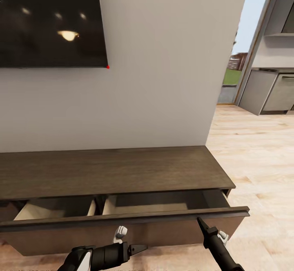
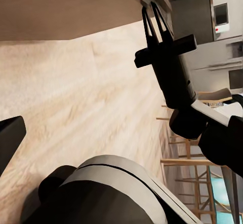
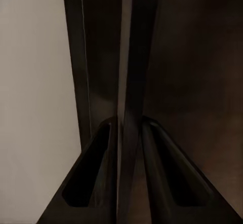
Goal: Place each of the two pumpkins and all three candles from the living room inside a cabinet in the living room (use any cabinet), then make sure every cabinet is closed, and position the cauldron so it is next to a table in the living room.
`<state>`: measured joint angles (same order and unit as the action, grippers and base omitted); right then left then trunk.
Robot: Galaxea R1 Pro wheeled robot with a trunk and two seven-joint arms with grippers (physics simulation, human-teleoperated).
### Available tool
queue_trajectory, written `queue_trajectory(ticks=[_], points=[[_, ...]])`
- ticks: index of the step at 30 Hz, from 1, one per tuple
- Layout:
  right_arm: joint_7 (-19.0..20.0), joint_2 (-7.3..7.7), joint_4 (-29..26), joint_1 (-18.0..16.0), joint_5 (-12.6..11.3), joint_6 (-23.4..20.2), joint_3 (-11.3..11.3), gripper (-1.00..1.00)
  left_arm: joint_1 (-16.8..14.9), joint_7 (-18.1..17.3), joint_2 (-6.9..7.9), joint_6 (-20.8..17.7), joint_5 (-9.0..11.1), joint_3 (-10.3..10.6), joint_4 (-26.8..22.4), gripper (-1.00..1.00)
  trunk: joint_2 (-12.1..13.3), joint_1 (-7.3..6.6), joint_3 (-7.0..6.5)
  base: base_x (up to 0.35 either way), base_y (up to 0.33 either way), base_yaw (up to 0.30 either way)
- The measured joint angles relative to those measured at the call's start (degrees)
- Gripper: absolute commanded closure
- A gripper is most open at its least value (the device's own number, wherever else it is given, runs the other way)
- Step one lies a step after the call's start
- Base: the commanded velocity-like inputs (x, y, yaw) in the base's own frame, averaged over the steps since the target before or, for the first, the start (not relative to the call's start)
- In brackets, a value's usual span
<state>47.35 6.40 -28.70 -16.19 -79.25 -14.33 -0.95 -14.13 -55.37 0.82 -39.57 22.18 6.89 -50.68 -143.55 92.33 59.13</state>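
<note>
The long dark-brown cabinet (image 1: 110, 171) stands against the wall with its wide drawer pulled out, showing pale beige interiors (image 1: 53, 210). The visible strip of the drawer holds nothing; the rest lies under the cabinet top. My right gripper (image 1: 199, 220) is at the top rim of the drawer front (image 1: 122, 218) near its right end. In the right wrist view its fingers (image 3: 104, 173) close on that thin dark edge, and it also appears as the right gripper (image 2: 152, 12) in the left wrist view. My left gripper (image 1: 141, 248) hovers open, low in front of the drawer front. Pumpkins, candles and cauldron are out of view.
A black TV (image 1: 49, 21) hangs on the wall above the cabinet. Light wood floor (image 1: 261, 160) runs to the right past the wall's end toward grey kitchen units (image 1: 269, 91). Wooden chairs (image 2: 187, 155) stand behind me.
</note>
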Motion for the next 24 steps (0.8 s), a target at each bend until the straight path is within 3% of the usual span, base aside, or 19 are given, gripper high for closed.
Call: queue_trajectory(ticks=[24], points=[[0.07, 0.01, 0.06, 0.01, -0.07, 0.11, -0.20, 1.00, 0.00, 0.00, 0.00, -0.01, 0.00, 0.00, -0.01, -1.00, 0.00, 0.01, 0.00, -0.070, 0.000, 0.000]])
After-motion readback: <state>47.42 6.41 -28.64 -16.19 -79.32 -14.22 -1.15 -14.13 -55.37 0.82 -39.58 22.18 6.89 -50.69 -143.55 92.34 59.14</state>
